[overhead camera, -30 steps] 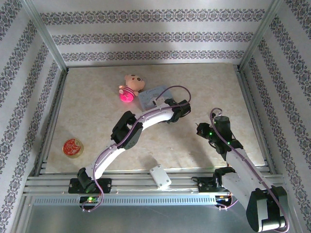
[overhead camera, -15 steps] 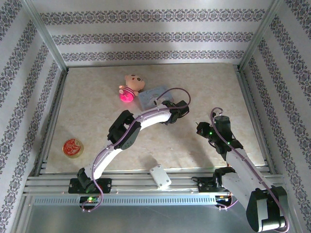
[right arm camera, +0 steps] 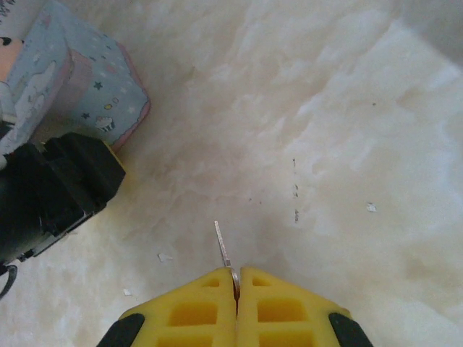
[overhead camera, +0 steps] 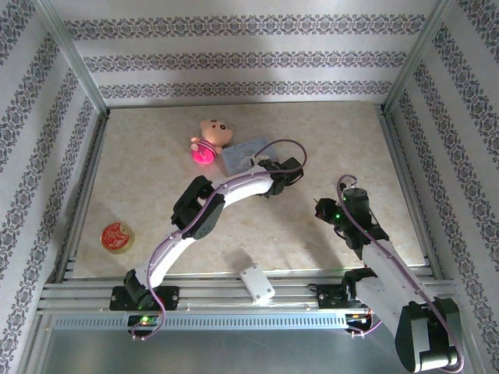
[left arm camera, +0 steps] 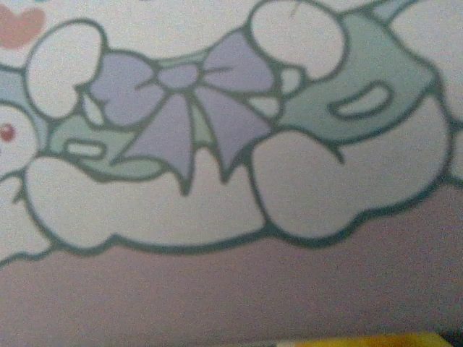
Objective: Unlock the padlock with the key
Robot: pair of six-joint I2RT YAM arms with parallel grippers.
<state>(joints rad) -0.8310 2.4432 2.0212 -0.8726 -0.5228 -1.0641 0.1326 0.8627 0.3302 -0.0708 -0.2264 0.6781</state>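
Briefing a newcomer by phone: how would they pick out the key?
Over the pale marble table, find the right claw, yellow and shut. The key is the thin silvery blade poking from it, far slimmer than the light-blue tin nearby.

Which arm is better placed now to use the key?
Right, I think. The right gripper is shut on the key, its blade sticking out ahead over the table. The left gripper is close against the light-blue tin.

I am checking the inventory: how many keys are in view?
1: a thin metal key, pinched in the shut right tool, its blade sticking out past the tips. Others may be hidden.
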